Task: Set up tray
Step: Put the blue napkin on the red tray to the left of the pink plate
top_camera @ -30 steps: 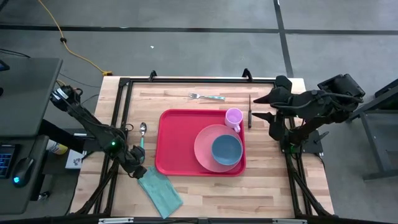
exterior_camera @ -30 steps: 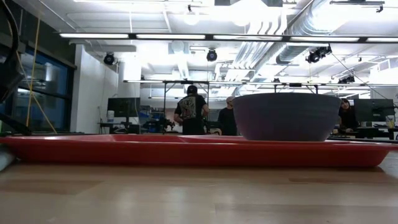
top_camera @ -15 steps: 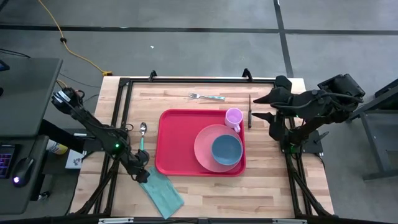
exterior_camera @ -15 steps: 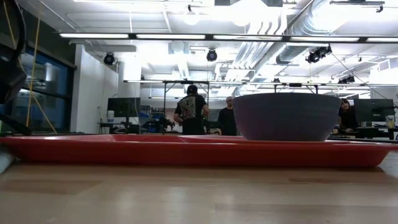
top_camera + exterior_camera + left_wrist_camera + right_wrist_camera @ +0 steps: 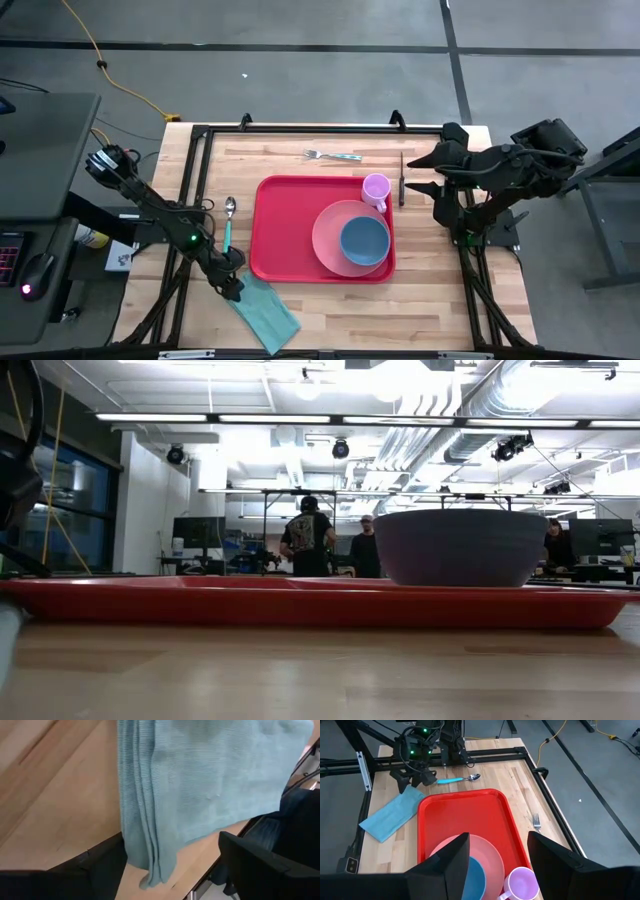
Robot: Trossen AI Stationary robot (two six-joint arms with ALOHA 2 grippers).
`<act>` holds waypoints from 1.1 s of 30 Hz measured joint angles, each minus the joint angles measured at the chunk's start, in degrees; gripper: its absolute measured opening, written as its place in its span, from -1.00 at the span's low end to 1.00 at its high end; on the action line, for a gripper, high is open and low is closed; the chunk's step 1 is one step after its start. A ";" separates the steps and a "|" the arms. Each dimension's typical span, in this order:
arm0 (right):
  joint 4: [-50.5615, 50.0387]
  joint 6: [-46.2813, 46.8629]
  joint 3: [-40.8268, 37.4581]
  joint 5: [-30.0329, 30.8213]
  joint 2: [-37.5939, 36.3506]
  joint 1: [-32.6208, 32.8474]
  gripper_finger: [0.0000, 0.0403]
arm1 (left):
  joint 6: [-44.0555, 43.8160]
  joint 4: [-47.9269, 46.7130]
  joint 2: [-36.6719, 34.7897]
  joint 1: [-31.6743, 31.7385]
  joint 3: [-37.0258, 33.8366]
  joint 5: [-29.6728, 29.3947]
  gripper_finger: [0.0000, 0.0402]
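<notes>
Wooden boards make up the table [image 5: 300, 305], seen from above. The tray [image 5: 285, 225] sits in the middle with a pink plate [image 5: 330, 238], a blue bowl [image 5: 364, 241] and a purple cup [image 5: 376, 187] already on it. A fork [image 5: 332, 155], a knife [image 5: 402, 178] and a spoon [image 5: 228, 218] lie off the tray, probably waiting to go on. The left gripper [image 5: 233, 288] is low at the end of the green napkin [image 5: 264, 312], near the table's front edge, its fingers spread wide. The right gripper [image 5: 425, 172] hangs past the tray's far right side, by the knife, holding nothing.

From table height, the tray's red rim [image 5: 300, 605] runs across, the bowl [image 5: 460, 547] above it, bare wood in front.

Through the left wrist camera, the napkin [image 5: 200, 775] lies between the spread fingers [image 5: 270, 865], its corner at the table's edge.

Through the right wrist camera, the tray [image 5: 460, 817] has plenty of bare room beside the plate [image 5: 487, 852].
</notes>
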 joint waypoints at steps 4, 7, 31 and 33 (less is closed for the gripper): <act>0.00 0.00 0.00 0.00 0.00 0.00 -0.10 | -0.28 -0.25 0.05 -0.05 -0.05 -1.12 0.41; -0.01 0.00 0.00 0.00 0.00 0.00 -0.10 | -0.29 -0.42 0.10 -0.07 -0.05 -2.31 0.12; -0.01 -0.92 0.00 1.77 0.00 -0.02 -0.23 | 7.10 5.94 -0.53 0.00 -0.14 3.56 -0.87; -0.01 -1.04 -0.01 1.64 0.00 -0.02 -0.25 | 8.13 7.35 -1.32 -0.31 0.02 4.10 -0.87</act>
